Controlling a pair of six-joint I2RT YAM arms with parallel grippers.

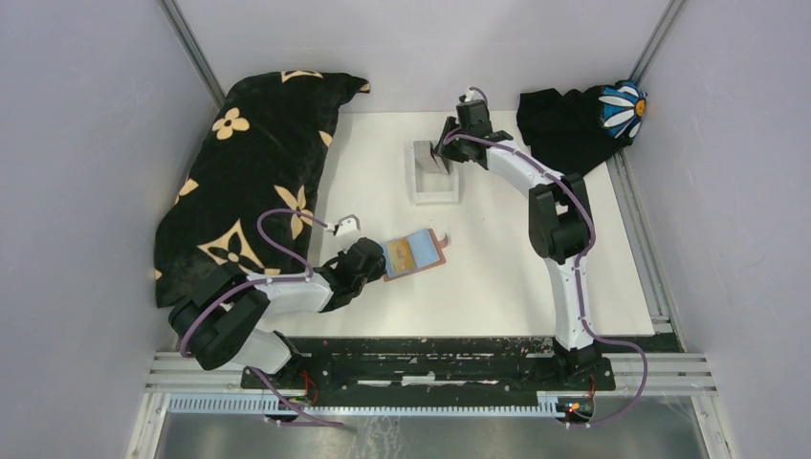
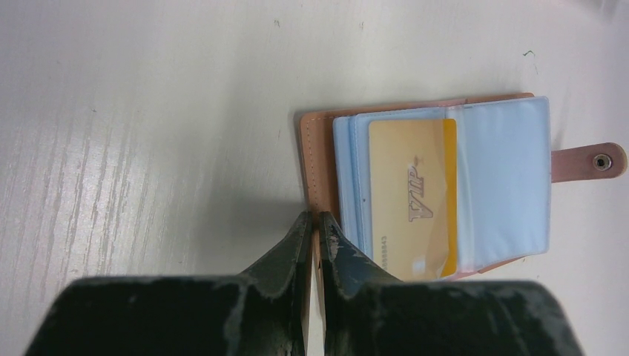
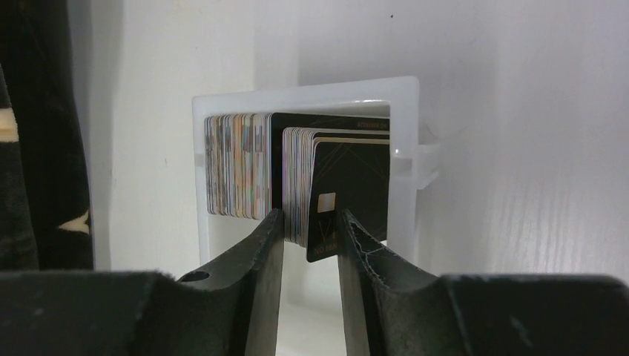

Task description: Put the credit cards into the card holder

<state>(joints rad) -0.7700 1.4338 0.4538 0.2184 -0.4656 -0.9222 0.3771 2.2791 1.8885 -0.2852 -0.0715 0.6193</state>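
The tan leather card holder [image 1: 413,253] lies open on the white table, its clear sleeves up and a gold-yellow credit card [image 2: 412,200] in one sleeve. Its snap tab [image 2: 599,161] points away from my left gripper. My left gripper [image 2: 315,222] is shut on the edge of the holder's leather cover [image 2: 315,148]. Several more credit cards [image 3: 237,163] stand on edge in a white tray [image 3: 297,93]. My right gripper [image 3: 310,222] is open at the tray [image 1: 435,186], its fingers either side of a few cards, with a black card [image 3: 356,200] sticking out between them.
A black cushion with tan flowers [image 1: 258,163] fills the left side of the table. A black cloth with a blue and white flower [image 1: 583,120] lies at the back right corner. Grey walls close in both sides.
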